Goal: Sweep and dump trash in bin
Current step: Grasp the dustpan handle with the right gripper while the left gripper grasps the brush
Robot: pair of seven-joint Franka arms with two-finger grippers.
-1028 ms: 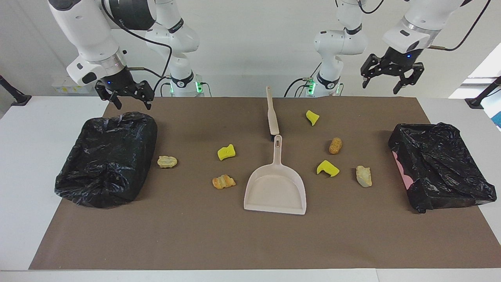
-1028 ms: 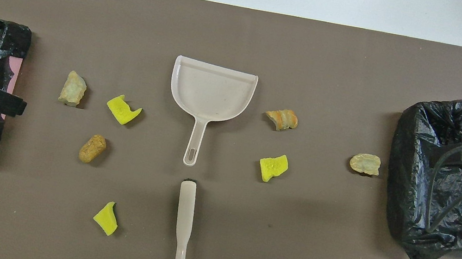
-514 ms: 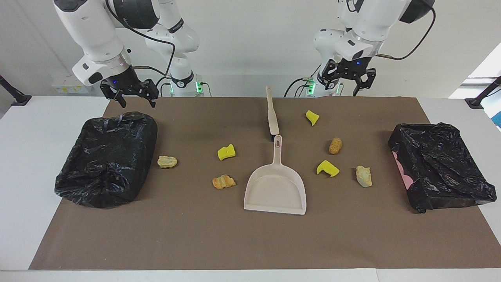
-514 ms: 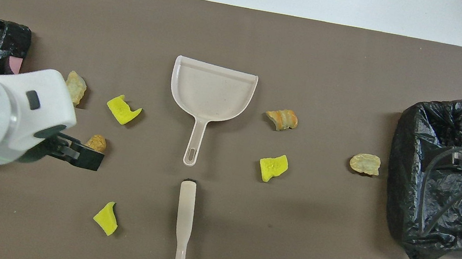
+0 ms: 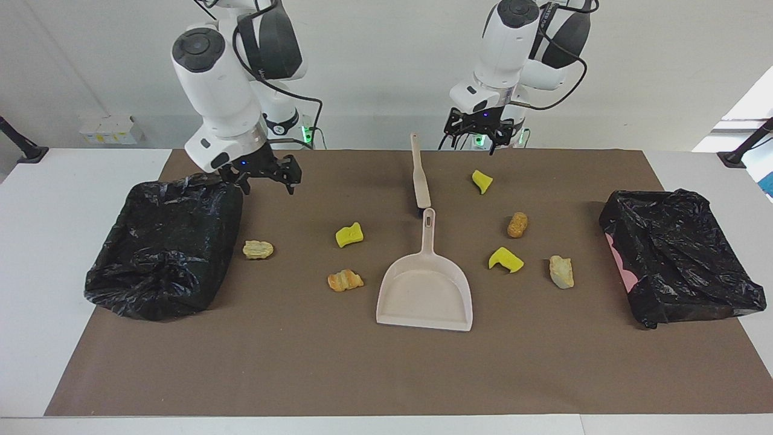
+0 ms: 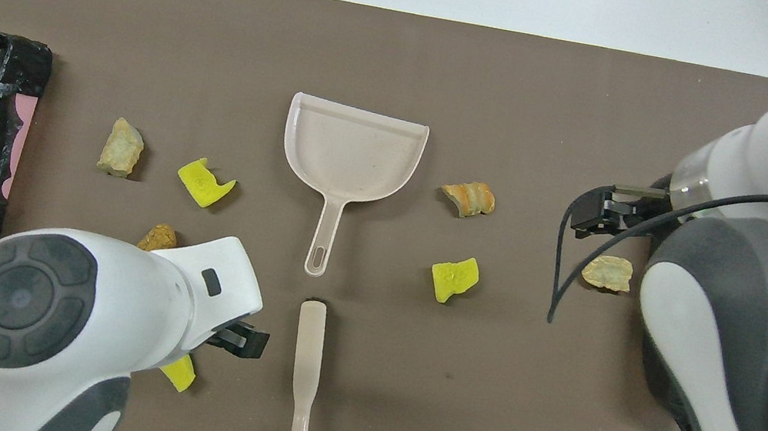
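Several trash scraps lie on the brown mat: yellow sponge pieces and crusty lumps. Mid-mat lies the beige dustpan, its handle pointing at the beige brush, which is nearer the robots. Black-bagged bins stand at the right arm's end and the left arm's end. My right gripper hangs open and empty beside its bin's corner. Also open and empty, my left gripper hovers over the mat between brush handle and a sponge piece.
The brown mat covers most of the white table. In the overhead view the left arm hides part of a yellow sponge piece, and the right arm covers most of its bin.
Both arms swung inward and down. The left gripper came from above its bin to the brush handle's side. The right gripper moved along its bin toward the table's middle.
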